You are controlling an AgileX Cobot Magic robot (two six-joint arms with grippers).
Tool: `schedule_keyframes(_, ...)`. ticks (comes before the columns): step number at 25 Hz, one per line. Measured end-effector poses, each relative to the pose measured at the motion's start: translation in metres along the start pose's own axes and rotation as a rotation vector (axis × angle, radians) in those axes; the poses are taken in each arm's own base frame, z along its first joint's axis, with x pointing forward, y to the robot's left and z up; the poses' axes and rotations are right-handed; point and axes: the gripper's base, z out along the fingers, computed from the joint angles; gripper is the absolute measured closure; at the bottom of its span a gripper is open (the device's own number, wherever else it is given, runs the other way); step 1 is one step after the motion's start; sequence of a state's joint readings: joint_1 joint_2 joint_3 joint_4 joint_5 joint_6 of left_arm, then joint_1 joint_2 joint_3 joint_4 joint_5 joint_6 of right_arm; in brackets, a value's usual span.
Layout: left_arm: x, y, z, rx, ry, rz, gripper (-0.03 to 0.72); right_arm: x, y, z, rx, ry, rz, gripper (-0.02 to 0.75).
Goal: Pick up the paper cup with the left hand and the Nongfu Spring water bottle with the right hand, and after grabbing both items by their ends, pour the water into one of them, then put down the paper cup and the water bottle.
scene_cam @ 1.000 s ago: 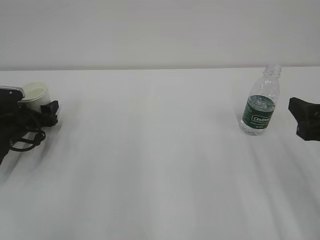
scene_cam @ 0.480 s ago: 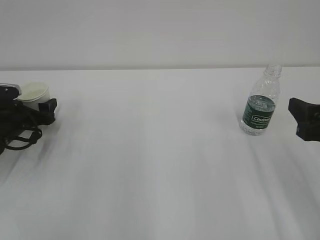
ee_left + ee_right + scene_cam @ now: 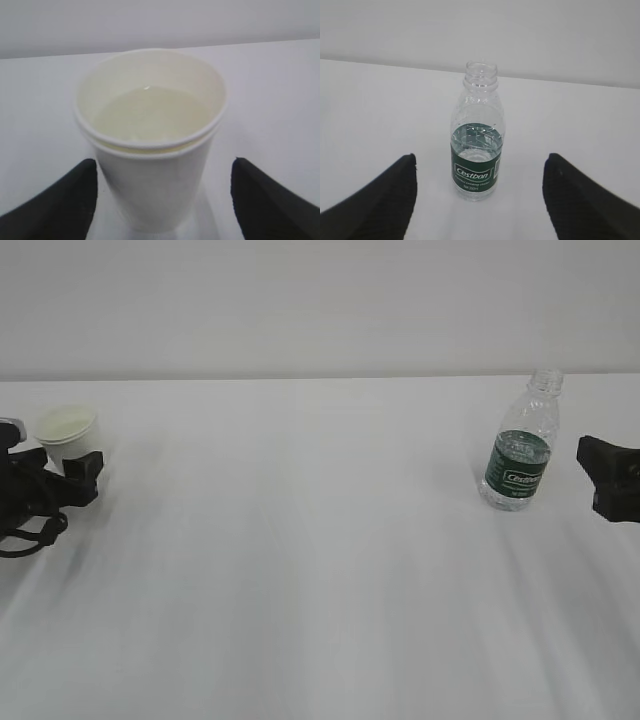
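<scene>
The white paper cup (image 3: 66, 430) stands upright at the far left of the table, with clear water (image 3: 150, 110) inside. My left gripper (image 3: 72, 466) is open just in front of it. In the left wrist view its black fingers (image 3: 55, 200) flank the paper cup (image 3: 155, 170) without touching it. The Cestbon water bottle (image 3: 520, 445), capless with a dark green label, stands upright at the right and is about half full of water (image 3: 476, 145). My right gripper (image 3: 603, 472) is open to the bottle's right. The bottle (image 3: 476, 165) stands ahead of the open right gripper (image 3: 480, 159), apart from it.
The white table (image 3: 320, 570) runs back to a pale wall (image 3: 320, 300). Nothing else stands on the table between the cup and the bottle.
My left gripper has moved slightly to the left, and the cup stays standing on the table. The right gripper and the bottle have not moved.
</scene>
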State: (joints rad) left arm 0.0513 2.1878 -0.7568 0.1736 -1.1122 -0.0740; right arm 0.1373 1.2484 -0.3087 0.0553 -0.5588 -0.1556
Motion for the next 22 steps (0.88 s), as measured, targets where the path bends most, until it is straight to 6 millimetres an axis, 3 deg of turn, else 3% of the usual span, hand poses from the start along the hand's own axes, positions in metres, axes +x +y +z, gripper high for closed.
schedule_keyframes(10, -0.019, -0.006, -0.036, 0.0, -0.006, 0.001, 0.097, -0.001, 0.0, -0.001, 0.0, -0.005, 0.0, 0.15)
schedule_keyframes(22, -0.069, -0.009, -0.065, -0.01, -0.086, 0.026, 0.097, -0.015, -0.002, -0.017, 0.005, -0.066, 0.003, 0.15)
